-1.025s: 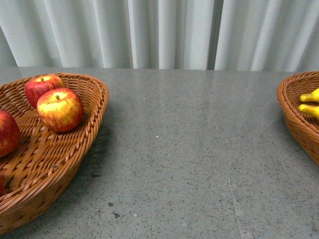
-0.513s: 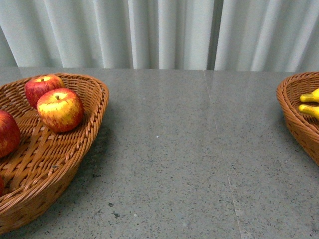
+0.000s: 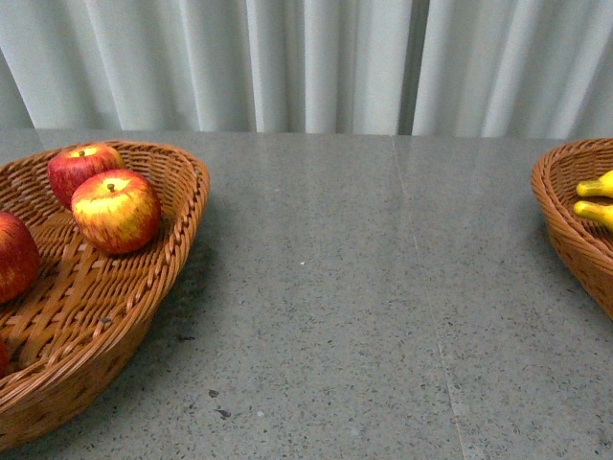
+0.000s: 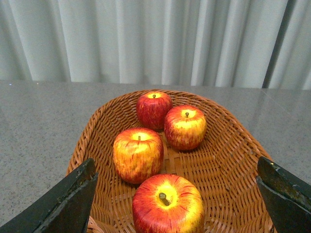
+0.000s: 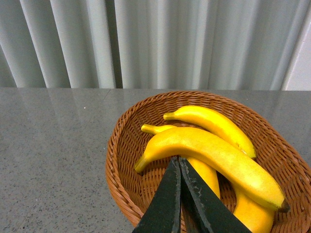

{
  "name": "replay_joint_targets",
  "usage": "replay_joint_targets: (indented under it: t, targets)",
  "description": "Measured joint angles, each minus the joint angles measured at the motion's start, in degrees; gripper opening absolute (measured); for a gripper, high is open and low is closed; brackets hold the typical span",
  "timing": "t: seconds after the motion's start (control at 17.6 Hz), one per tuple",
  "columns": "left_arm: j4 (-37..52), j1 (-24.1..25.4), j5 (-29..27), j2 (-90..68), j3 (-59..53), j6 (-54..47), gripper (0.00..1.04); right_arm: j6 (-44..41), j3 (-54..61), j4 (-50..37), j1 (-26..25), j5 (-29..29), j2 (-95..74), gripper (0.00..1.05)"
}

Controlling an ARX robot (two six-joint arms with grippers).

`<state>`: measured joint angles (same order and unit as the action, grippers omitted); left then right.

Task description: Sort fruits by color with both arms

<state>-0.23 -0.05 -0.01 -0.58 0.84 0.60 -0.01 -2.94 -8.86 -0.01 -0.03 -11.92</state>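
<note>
Several red apples with yellow streaks lie in a brown wicker basket (image 3: 115, 307) at the left; the nearest the middle is apple (image 3: 115, 211). In the left wrist view my left gripper (image 4: 177, 194) is open, its jaws wide apart either side of the nearest apple (image 4: 167, 204), above the basket (image 4: 233, 160). Yellow bananas (image 5: 214, 150) lie in a second wicker basket (image 5: 121, 165); their tips show at the right edge of the front view (image 3: 596, 196). My right gripper (image 5: 178, 162) is shut and empty, just above the bananas. Neither arm shows in the front view.
A grey speckled tabletop (image 3: 364, 287) stretches between the two baskets. The right basket's rim (image 3: 551, 206) sits at the front view's right edge. Pale pleated curtains (image 3: 306, 57) hang behind the table.
</note>
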Motion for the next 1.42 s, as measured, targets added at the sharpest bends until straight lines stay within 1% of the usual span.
replay_joint_targets:
  t: [0.17,0.23,0.28,0.34,0.4,0.51,0.74,0.8,0.91,0.97,1.2,1.25,1.31,1.42]
  targets:
    - [0.0,0.0,0.0,0.0,0.0,0.0,0.98,0.0,0.55,1.95,0.0,0.0,2.01,0.02]
    - [0.0,0.0,0.0,0.0,-0.02,0.0,0.98,0.0,0.66,6.32,0.0,0.02,5.05,0.02]
    - [0.0,0.0,0.0,-0.02,-0.02,0.0,0.98,0.02,2.23,8.74,0.0,-0.04,9.2,0.02]
    - [-0.07,0.0,-0.04,0.0,-0.02,0.02,0.98,0.02,2.19,9.33,0.0,-0.02,11.63,0.02]
    - [-0.02,0.0,-0.02,0.0,-0.02,0.0,0.98,0.0,2.19,8.26,0.0,0.02,11.72,0.02]
    - [0.0,0.0,0.0,0.0,-0.02,0.0,0.98,0.02,2.19,9.66,0.0,-0.02,11.65,0.02]
    - [-0.02,0.0,0.0,0.0,-0.02,0.0,0.98,0.02,2.19,9.11,0.0,0.02,11.67,0.02]
    - [-0.02,0.0,0.0,-0.02,-0.02,0.0,0.98,0.0,2.19,9.11,0.0,0.02,11.67,0.09]
    - [-0.02,0.0,-0.02,0.0,-0.02,0.0,0.98,0.0,2.19,9.11,0.0,0.02,11.67,0.33]
    - [-0.02,0.0,0.0,0.0,-0.02,0.0,0.98,0.0,2.19,9.11,0.0,0.02,11.67,0.48]
    - [-0.02,0.0,-0.02,0.0,-0.02,0.0,0.98,0.0,2.19,9.11,0.0,0.02,11.67,0.96]
    - [-0.02,0.0,0.0,0.0,-0.02,0.0,0.98,0.02,2.19,9.11,0.0,0.02,11.67,1.0]
    - [-0.02,0.0,-0.02,0.0,-0.02,0.0,0.98,0.02,2.19,9.11,0.0,0.02,11.67,0.98]
    - [0.0,0.0,0.0,-0.02,-0.02,0.0,0.98,0.0,2.19,9.11,0.0,0.02,11.67,0.98]
